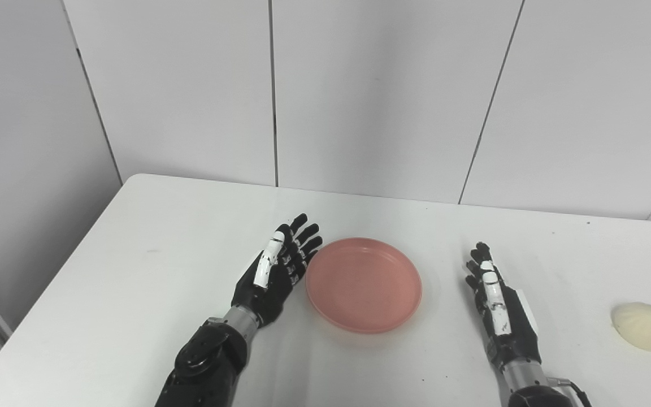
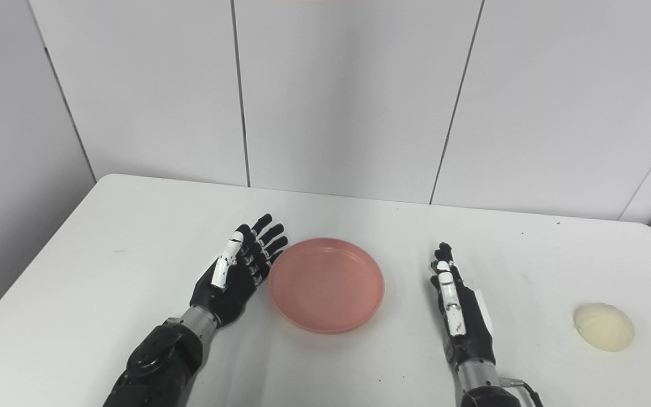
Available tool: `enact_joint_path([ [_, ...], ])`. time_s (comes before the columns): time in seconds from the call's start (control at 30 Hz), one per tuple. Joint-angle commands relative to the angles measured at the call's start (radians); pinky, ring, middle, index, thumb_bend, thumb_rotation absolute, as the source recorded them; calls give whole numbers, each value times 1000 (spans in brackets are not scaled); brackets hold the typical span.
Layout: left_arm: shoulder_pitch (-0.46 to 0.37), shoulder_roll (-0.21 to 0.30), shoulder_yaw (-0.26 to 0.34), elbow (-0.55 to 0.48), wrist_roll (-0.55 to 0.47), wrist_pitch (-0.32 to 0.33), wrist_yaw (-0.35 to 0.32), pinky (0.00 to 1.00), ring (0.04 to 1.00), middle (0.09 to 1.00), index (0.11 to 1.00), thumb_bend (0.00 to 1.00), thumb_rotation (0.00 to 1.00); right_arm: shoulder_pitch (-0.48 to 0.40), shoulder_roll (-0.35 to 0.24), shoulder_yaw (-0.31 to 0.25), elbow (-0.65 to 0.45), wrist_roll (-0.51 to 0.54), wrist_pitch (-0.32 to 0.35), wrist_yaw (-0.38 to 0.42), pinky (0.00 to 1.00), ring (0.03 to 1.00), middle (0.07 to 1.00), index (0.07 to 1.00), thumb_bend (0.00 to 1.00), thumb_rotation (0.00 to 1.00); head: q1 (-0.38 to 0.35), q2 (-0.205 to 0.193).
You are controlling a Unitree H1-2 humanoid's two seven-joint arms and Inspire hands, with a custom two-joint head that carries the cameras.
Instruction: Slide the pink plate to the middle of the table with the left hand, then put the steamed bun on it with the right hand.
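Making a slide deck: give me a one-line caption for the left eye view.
Open left hand beside the empty pink plate, open right hand waiting, steamed bun far right.

- A white bench (image 2: 105, 271) fills the lower part of the view, with pale wall panels (image 2: 337, 96) behind it.
- A pink plate (image 2: 326, 284) lies flat near the middle of the bench, with nothing on it.
- The left hand (image 2: 238, 271) sits just beside the plate's left rim — fingers spread and stretched out, palm turned toward the plate, holding nothing. Whether it touches the rim cannot be told.
- The right hand (image 2: 458, 305) is right of the plate and clear of it, edge-on, fingers straight and pointing away, holding nothing.
- A pale steamed bun (image 2: 603, 327) rests on the bench far to the right — well apart from the right hand.
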Motion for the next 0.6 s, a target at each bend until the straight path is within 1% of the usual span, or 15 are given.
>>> enact_joint_path([
  [0.0, 62, 8, -5, 78, 14, 107, 12, 979, 960, 972, 982, 426, 1000, 28, 28, 13, 52, 4, 47, 4, 1000, 996, 992, 987, 270, 1000, 0, 1],
  [0.27, 57, 10, 0, 105, 22, 99, 7, 972, 955, 968, 970, 433, 1000, 25, 26, 20, 55, -17, 50, -8, 999, 983, 981, 980, 252, 1000, -21, 2],
  [0.43, 45, 9, 3, 142, 28, 86, 3, 967, 958, 969, 971, 439, 1000, 16, 26, 18, 77, -20, 37, -16, 995, 981, 979, 979, 260, 1000, -38, -7],
  [0.57, 30, 8, 8, 185, 29, 58, -4, 957, 953, 966, 967, 446, 1000, 0, 24, 15, 106, -32, -3, -29, 987, 978, 976, 972, 254, 1000, -58, -19],
])
